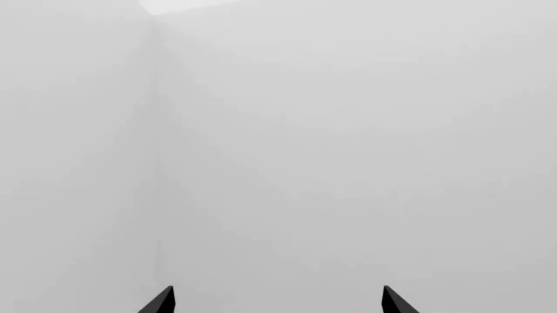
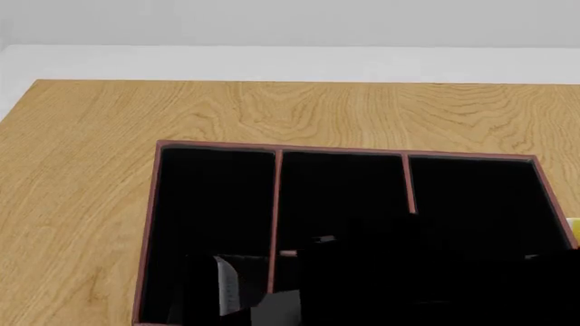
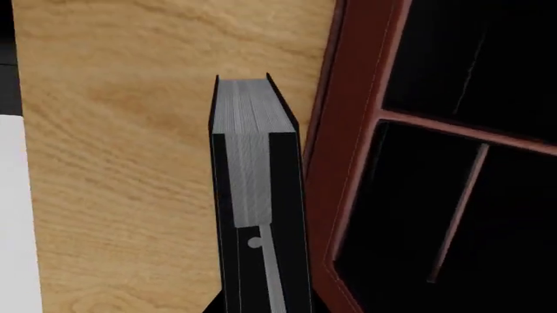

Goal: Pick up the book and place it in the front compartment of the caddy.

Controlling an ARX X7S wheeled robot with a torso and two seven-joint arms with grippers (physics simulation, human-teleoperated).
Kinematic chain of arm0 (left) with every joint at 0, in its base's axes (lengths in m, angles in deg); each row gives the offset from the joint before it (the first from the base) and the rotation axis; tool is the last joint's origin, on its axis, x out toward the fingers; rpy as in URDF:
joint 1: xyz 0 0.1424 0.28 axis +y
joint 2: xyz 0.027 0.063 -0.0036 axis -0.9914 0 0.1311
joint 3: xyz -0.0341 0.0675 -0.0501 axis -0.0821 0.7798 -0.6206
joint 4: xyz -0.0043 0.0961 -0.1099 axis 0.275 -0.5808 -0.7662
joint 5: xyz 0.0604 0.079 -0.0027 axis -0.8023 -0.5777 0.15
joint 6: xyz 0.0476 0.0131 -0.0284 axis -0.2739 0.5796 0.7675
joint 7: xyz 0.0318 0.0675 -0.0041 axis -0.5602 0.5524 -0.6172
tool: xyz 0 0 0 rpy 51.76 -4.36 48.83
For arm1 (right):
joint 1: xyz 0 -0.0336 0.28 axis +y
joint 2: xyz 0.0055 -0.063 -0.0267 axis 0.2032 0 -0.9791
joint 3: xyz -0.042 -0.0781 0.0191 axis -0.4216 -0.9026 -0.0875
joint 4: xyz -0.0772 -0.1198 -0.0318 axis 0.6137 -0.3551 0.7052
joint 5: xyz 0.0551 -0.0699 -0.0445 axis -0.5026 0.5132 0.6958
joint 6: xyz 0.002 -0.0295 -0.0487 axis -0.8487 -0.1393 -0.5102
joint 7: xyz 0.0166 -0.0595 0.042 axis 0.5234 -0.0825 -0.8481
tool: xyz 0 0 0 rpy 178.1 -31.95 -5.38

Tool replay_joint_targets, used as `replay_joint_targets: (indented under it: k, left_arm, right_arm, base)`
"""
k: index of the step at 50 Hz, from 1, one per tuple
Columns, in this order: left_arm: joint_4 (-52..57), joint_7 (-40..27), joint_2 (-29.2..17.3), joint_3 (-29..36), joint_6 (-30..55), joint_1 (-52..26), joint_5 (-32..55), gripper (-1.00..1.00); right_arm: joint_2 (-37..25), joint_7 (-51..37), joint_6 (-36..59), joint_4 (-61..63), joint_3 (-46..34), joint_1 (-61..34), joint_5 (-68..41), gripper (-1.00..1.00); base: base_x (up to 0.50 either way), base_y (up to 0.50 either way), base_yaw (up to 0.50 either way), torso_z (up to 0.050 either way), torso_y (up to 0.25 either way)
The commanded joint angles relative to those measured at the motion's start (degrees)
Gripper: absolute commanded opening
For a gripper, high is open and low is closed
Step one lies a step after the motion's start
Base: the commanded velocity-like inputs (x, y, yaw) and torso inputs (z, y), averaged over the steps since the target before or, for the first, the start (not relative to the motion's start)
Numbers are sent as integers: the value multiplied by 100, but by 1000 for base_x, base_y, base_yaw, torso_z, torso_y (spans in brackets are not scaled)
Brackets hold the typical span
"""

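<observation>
In the right wrist view my right gripper (image 3: 265,308) is shut on the book (image 3: 252,130). The book is black with a grey page edge and stands on edge between the two black fingertips. It hangs over the wooden table (image 3: 113,130), just outside the caddy's red-brown outer wall (image 3: 348,163) and parallel to it. In the head view the caddy (image 2: 276,204) lies on the table (image 2: 81,170), its cells lined black. A dark mass of my arm covers its near right part, and I cannot make out the book there. My left gripper (image 1: 278,301) is open and empty, facing bare white walls.
A sliver of yellow and white (image 2: 572,229), probably a mug, shows at the head view's right edge beside the caddy. A grey-white piece (image 2: 231,282) shows at the caddy's near left cell. The table's edge with white floor (image 3: 13,208) is near the book.
</observation>
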Motion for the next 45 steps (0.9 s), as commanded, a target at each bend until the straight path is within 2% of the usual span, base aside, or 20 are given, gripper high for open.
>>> replay_joint_targets:
  k: [1, 11, 16, 30, 35, 45]
  left_arm:
    - [0, -1, -32, 173, -92, -118, -87, 100]
    - [1, -1, -118, 552, -243, -366, -223, 100]
    - [0, -1, -164, 724, -305, -490, -278, 100]
    - [1, -2, -225, 1269, -471, -955, -418, 100]
    - [1, -2, -257, 1395, -516, -1032, -474, 100]
    - [1, -3, -348, 2146, -677, -1676, -606, 100]
  right_arm:
    - [61, -13, 8, -111, 696, -1098, -873, -100]
    - [172, 787, -235, -559, 780, -2130, -776, -100]
    - [251, 1353, -403, -785, 644, -2570, -305, -100]
    - [822, 4344, -175, -1477, 1007, -2602, 3297, -100]
    - [949, 4872, -348, -1930, 909, -2593, 4153, -100]
    - [1037, 5010, -824, -2658, 506, -2513, 4855, -100]
  base:
    - [0, 0, 0, 0, 0]
    - [0, 0, 0, 0, 1]
    - [0, 0, 0, 0, 0]
    - [0, 0, 0, 0, 0]
    - [0, 0, 0, 0, 2]
    - [0, 0, 0, 0, 0]
